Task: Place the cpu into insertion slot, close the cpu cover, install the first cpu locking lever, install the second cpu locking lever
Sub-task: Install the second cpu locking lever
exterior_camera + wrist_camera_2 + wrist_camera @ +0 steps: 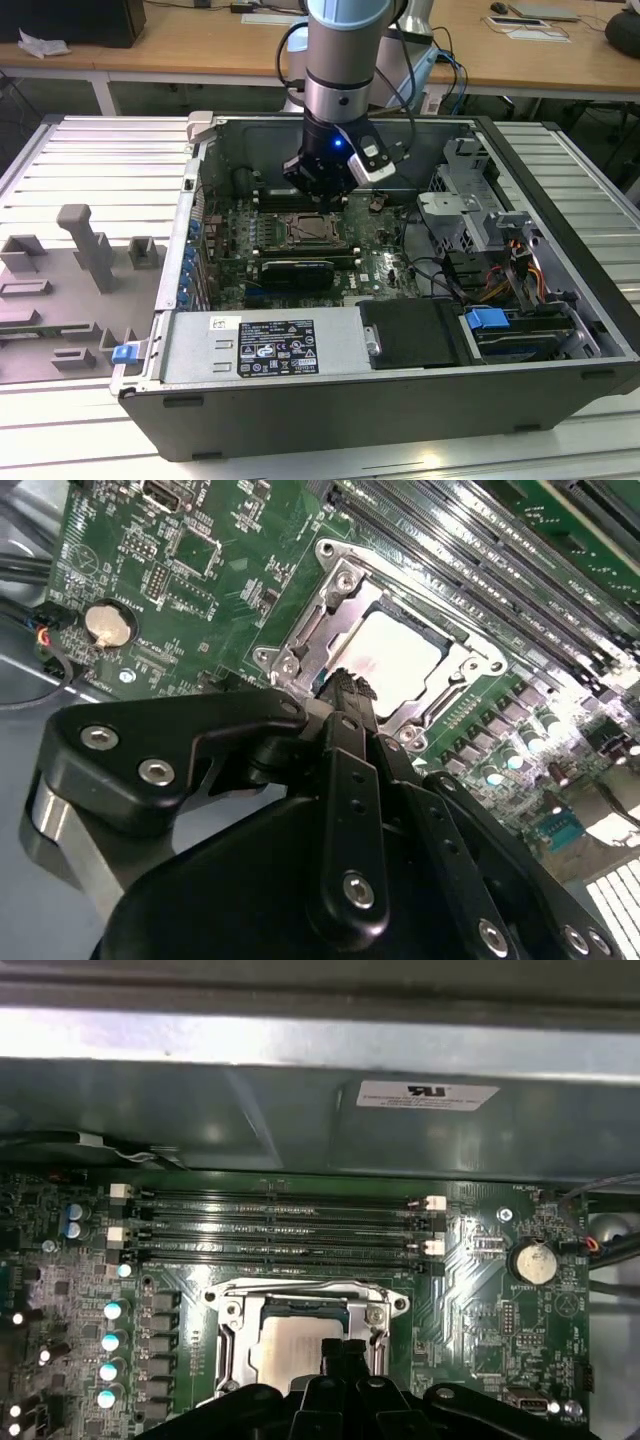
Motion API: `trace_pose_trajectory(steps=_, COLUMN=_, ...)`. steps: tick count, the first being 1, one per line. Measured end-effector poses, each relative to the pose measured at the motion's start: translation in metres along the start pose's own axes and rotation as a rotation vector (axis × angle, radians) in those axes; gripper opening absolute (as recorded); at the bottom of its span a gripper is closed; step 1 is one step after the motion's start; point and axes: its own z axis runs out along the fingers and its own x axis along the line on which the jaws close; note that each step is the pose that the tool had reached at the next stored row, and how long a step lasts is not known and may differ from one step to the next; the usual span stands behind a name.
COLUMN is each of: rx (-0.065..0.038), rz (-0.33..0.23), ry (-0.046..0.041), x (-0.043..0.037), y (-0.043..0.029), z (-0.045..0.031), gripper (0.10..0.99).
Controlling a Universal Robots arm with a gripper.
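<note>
- I'm the arm hanging over the open PC case (560, 300) on the bench, with my gripper (322, 185) down inside it, right above the insertion slot (305, 228).
- My fingers (345, 695) look pressed together with nothing between them, tips hovering just over one edge of the socket. From the wrist views I'd call it empty-handed.
- The cpu (400, 660) is already sitting in the slot. Its pale metal top shows through the middle of the socket in both wrist views, flat and square to the rim.
- The cpu cover (305, 1300), that thin silver frame, seems to be lying down around the chip, not standing up. I can't say for sure it's fully seated.
- So my read: placing is done, the cover is down or nearly so, and I'm at the locking lever stage. I can't pick out the levers themselves clearly, so no idea whether either is hooked yet.
- What the next move calls for, I reckon: a narrow fingertip push on a thin wire lever beside the socket, pressed down and tucked sideways under its catch, without skidding onto the chip.
- Tight spot too: the memory slots (280, 1225) run just beside the socket on the side toward the case wall, and there's a black card (293, 272) close on the opposite side.
</note>
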Motion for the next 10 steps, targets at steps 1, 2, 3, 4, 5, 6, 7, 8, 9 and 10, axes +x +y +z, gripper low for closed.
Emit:
trace_pose_trajectory(steps=1, rx=0.000, rz=0.000, ry=-0.0001, x=0.0000, y=-0.0006, z=0.0000, gripper=0.106)
trace_pose_trajectory(steps=2, rx=0.000, rz=0.000, ry=0.0000, x=0.0001, y=-0.0019, z=-0.0002, gripper=0.106)
trace_pose_trajectory(steps=3, rx=0.000, rz=0.000, ry=0.0000, x=0.0002, y=-0.0036, z=-0.0004, gripper=0.106)
trace_pose_trajectory(steps=4, rx=0.000, rz=0.000, ry=0.0000, x=0.0002, y=-0.0057, z=-0.0005, gripper=0.106)
trace_pose_trajectory(steps=5, rx=0.000, rz=0.000, ry=0.0000, x=0.0003, y=-0.0094, z=-0.0009, gripper=0.106)
trace_pose_trajectory(steps=6, rx=0.000, rz=0.000, ry=0.0001, x=0.0004, y=-0.0123, z=-0.0011, gripper=0.106)
trace_pose_trajectory(steps=7, rx=0.000, rz=0.000, ry=0.0000, x=0.0005, y=-0.0149, z=-0.0013, gripper=0.106)
trace_pose_trajectory(steps=8, rx=0.000, rz=0.000, ry=0.0000, x=0.0007, y=-0.0206, z=-0.0017, gripper=0.106)
trace_pose_trajectory(steps=9, rx=0.000, rz=0.000, ry=0.0000, x=0.0009, y=-0.0259, z=-0.0021, gripper=0.106)
trace_pose_trajectory(steps=10, rx=0.000, rz=0.000, ry=0.0001, x=0.0010, y=-0.0299, z=-0.0023, gripper=0.106)
